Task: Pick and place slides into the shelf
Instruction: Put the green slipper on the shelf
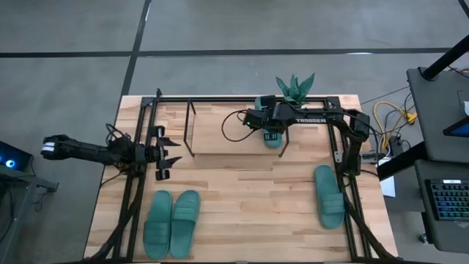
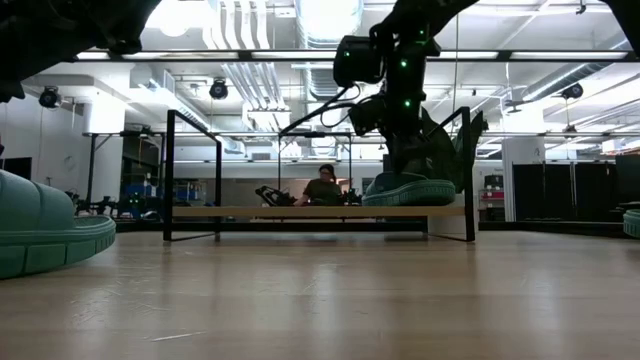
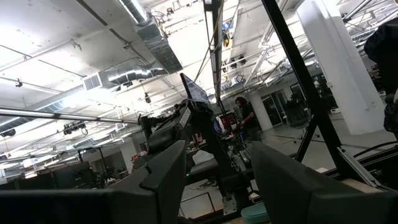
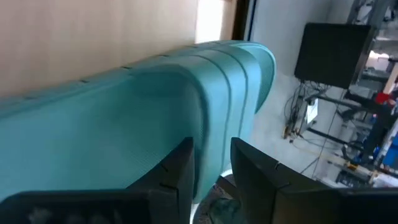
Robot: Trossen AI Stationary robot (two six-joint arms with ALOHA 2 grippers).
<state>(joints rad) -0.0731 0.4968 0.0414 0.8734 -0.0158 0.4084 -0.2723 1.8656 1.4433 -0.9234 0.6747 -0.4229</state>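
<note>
Right claw holding a sandal on the rack.

The right gripper [image 1: 272, 137], upper centre, pinches a teal rubber slide sandal [image 1: 272, 139] lying on the black-rod, wood-board shelf [image 1: 220, 132]. The left gripper [image 1: 170, 152] waits partly open at left; three matching slides [image 1: 172, 222] lie on the table below.

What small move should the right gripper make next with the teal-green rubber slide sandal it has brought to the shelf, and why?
Probably open and back away. The right gripper is at the teal-green rubber slide sandal, which in the low view already lies flat on the light wood board of the black metal rod shelf. Three sandals remain on the table.
</note>
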